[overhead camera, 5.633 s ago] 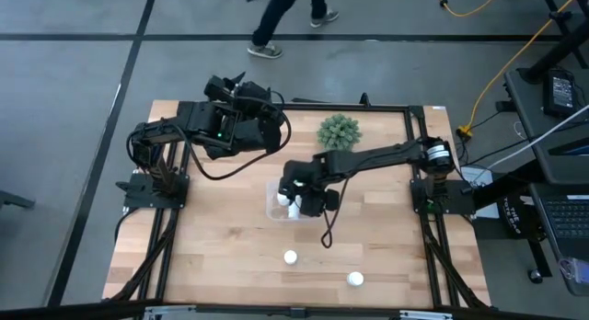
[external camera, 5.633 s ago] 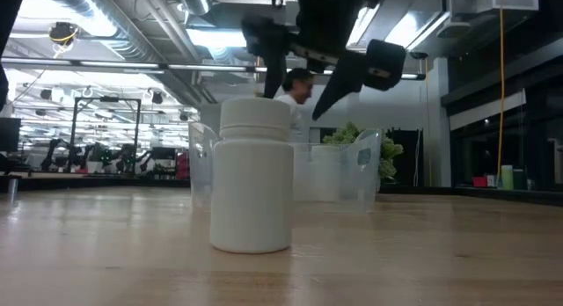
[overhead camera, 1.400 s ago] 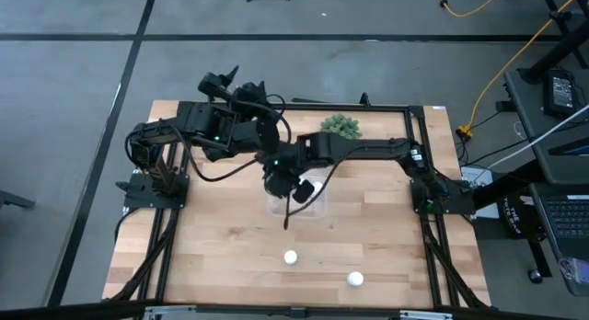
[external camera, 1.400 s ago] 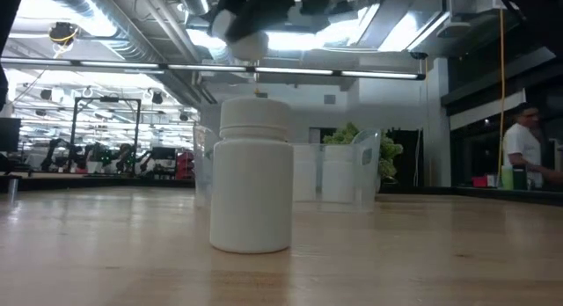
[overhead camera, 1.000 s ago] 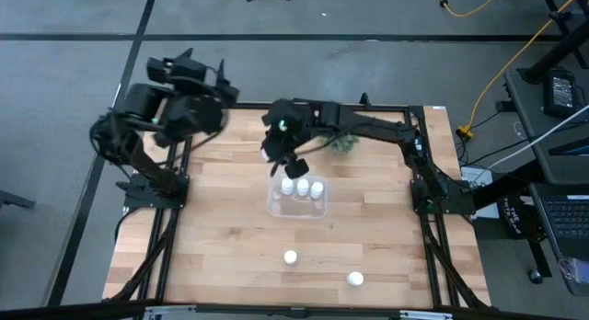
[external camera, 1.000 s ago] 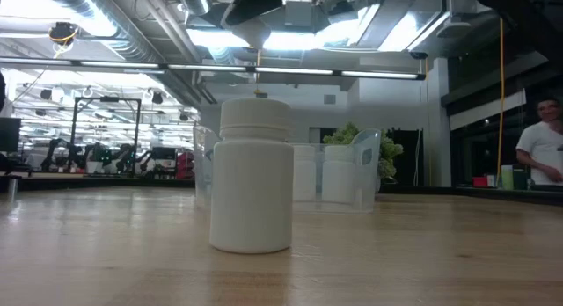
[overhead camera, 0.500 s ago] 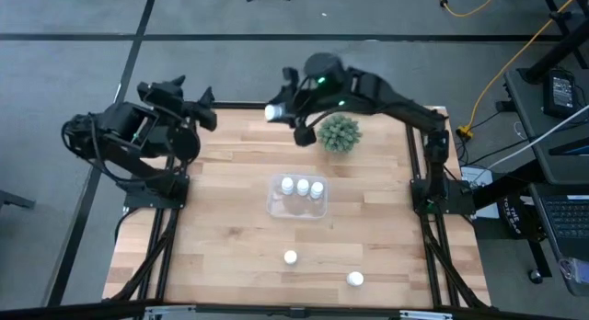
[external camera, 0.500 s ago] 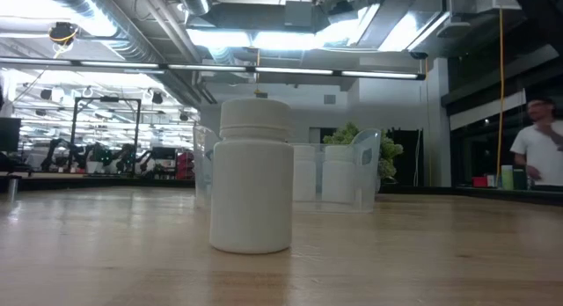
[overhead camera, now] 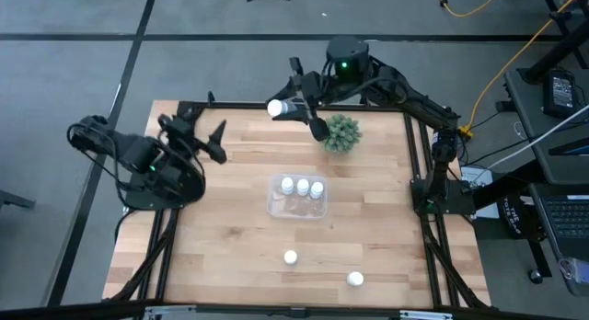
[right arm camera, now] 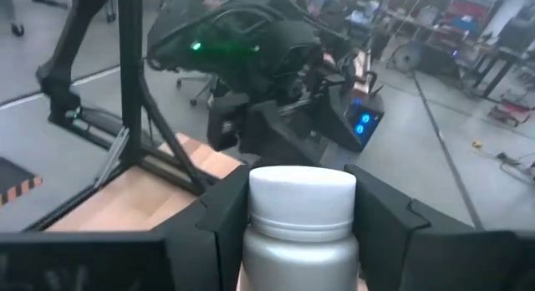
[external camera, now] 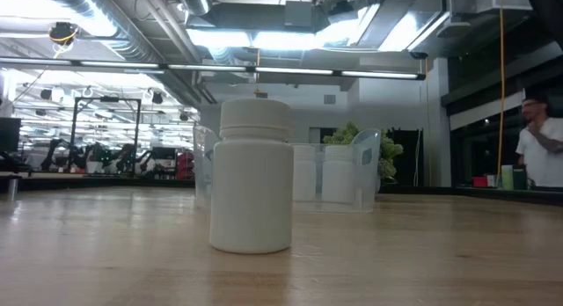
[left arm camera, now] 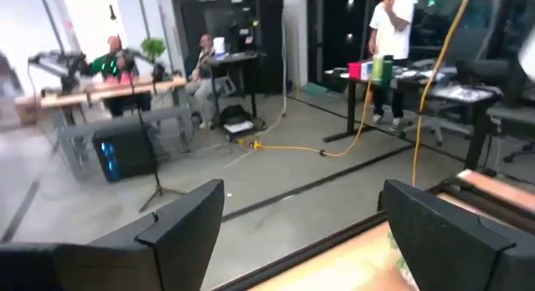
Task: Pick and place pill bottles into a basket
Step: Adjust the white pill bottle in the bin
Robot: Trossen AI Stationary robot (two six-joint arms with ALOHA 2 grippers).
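My right gripper (overhead camera: 293,107) is high over the table's far edge, shut on a white pill bottle (overhead camera: 276,108), which also shows in the right wrist view (right arm camera: 301,241). The clear basket (overhead camera: 273,206) sits mid-table with three pill bottles (overhead camera: 303,187) standing in it. Two more pill bottles (overhead camera: 291,257) (overhead camera: 355,279) stand on the wood near the front edge. The nearer one fills the low view (external camera: 255,176), with the basket (external camera: 365,170) behind it. My left gripper (overhead camera: 198,131) is open and empty at the table's left; its own view (left arm camera: 305,232) shows nothing between the fingers. My right gripper pinches the bottle's body just below the cap (right arm camera: 301,249) between its two fingers (right arm camera: 221,220), one on each side. The fingers are roughly level and point toward the table's left. The white cap (right arm camera: 303,195) stands free past the fingers. The bottle is lifted clear of the table.
A green spiky plant (overhead camera: 340,131) stands at the far right of the table, close under my right arm. The black frame rails (overhead camera: 170,256) run along the table's left and right sides. A person (external camera: 541,148) stands in the room beyond the table.
My right gripper has risen from right over the basket toward the table's far edge, carrying the bottle, and has turned to point toward the left. My left arm has swung from beyond the far left corner down to the table's left side. The basket and the standing bottles have not moved.
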